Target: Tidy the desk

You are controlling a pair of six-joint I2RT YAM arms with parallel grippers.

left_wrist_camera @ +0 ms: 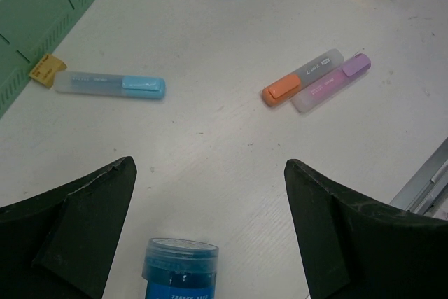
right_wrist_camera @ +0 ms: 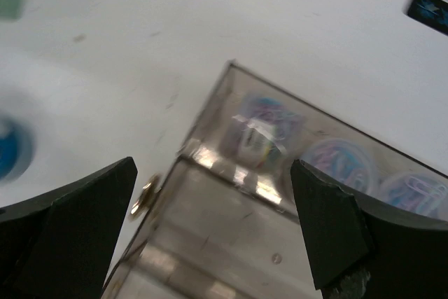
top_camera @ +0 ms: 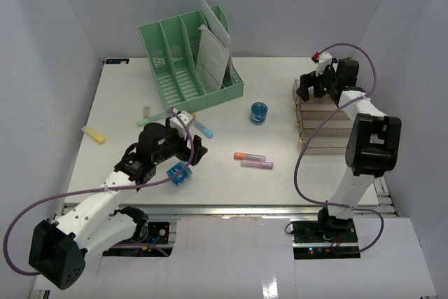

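Note:
The white desk (top_camera: 280, 194) carries scattered stationery. My left gripper (top_camera: 187, 161) stands open above the desk, just left of the middle. A small blue tub (left_wrist_camera: 180, 267) lies on its side on the desk below the gripper, and nothing grips it. A second blue tub (top_camera: 259, 113) stands mid-desk. An orange highlighter (left_wrist_camera: 301, 78) and a purple one (left_wrist_camera: 329, 83) lie side by side ahead, and a blue highlighter (left_wrist_camera: 112, 84) lies to the left. My right gripper (right_wrist_camera: 213, 166) hangs open above the clear compartment tray (right_wrist_camera: 210, 215), holding nothing.
A green file rack (top_camera: 189, 57) holding papers stands at the back. A yellow highlighter (top_camera: 93, 134) lies at the far left. The tray's back compartments hold round tubs of paper clips (right_wrist_camera: 339, 162). A metal rail (top_camera: 231, 209) runs along the front edge.

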